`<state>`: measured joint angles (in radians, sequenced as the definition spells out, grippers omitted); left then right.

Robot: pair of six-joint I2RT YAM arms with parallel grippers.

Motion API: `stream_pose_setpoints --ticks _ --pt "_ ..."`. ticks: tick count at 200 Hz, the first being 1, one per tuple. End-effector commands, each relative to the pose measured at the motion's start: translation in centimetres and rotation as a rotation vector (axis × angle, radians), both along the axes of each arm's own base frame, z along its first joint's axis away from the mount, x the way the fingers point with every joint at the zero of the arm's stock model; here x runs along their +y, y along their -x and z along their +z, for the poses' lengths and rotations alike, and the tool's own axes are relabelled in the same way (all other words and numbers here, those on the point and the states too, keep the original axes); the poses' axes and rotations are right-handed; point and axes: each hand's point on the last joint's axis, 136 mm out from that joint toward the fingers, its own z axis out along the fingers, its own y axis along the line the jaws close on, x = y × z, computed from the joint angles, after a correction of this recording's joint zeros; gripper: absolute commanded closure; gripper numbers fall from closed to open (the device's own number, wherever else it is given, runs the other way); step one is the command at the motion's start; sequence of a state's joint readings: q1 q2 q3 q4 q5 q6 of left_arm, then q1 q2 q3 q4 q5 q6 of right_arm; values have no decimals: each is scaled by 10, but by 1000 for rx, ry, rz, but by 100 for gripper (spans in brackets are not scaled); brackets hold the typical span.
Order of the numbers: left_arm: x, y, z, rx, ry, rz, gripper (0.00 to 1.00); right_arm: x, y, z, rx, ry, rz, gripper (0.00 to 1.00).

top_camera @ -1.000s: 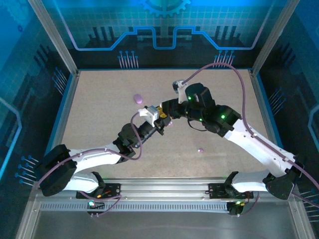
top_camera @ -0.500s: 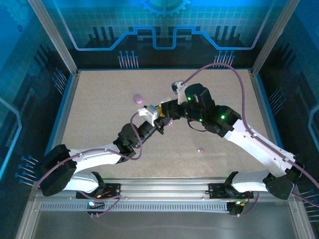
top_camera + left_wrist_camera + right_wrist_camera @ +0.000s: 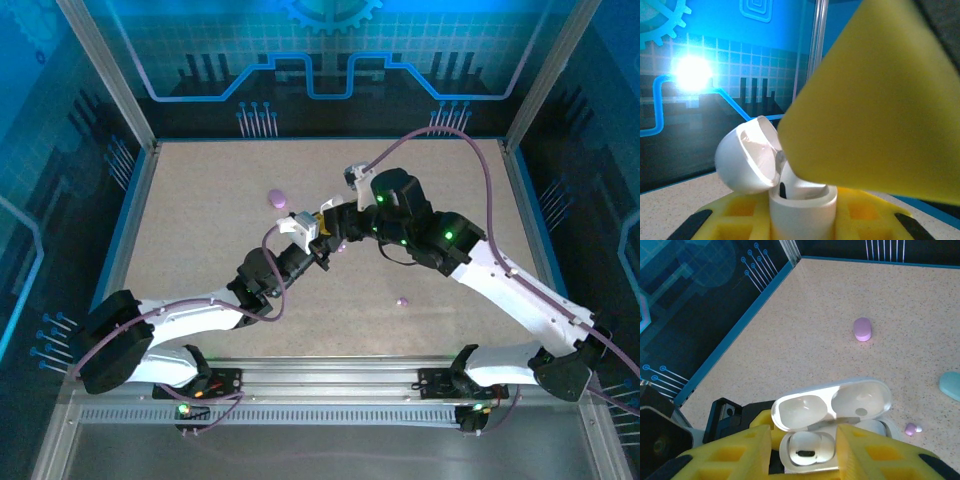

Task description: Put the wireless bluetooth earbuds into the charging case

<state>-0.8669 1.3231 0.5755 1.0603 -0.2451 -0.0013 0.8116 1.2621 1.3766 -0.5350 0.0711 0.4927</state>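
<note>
My left pincer (image 3: 801,220) grips the open white charging case (image 3: 832,404); my right pincer (image 3: 805,434), jaws apart, hides the slot beside 1 earbud (image 3: 806,452).

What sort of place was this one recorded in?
Probably a purpose-built robot work cell, not a home or shop: a speckled tabletop fenced by aluminium posts, walls printed with blue circuit and gear graphics, and two arms bolted to a rail.

A speckled beige counter (image 3: 200,260) with a blue rim (image 3: 125,230) stands inside a metal frame (image 3: 103,70), before a blue circuit-patterned backdrop (image 3: 320,60). On it lies a lavender pebble-shaped case (image 3: 862,329), well apart from a light blue rounded piece (image 3: 951,385) at the picture's edge.
</note>
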Motion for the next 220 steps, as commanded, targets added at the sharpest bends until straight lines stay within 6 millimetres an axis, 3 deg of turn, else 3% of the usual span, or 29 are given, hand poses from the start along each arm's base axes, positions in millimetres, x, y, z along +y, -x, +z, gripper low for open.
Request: stream_pose_setpoints --ticks 1,60,80,105,138,220 --pt "5 9 35 -73 91 -18 80 -6 10 20 -32 -8 13 59" --pt "-3 17 17 -57 5 -74 80 -17 13 54 -112 -37 11 53" --pt "-7 21 11 -54 -33 -104 80 -32 8 55 -111 -9 -39 53" --pt "-15 31 9 -81 -98 -167 80 -59 -6 41 -26 22 -135 51" --pt "-21 43 6 -108 -153 -230 79 -76 -17 17 134 12 -151 49" --pt "-27 57 10 -131 -207 -316 78 -48 -21 -21 357 43 2 43"
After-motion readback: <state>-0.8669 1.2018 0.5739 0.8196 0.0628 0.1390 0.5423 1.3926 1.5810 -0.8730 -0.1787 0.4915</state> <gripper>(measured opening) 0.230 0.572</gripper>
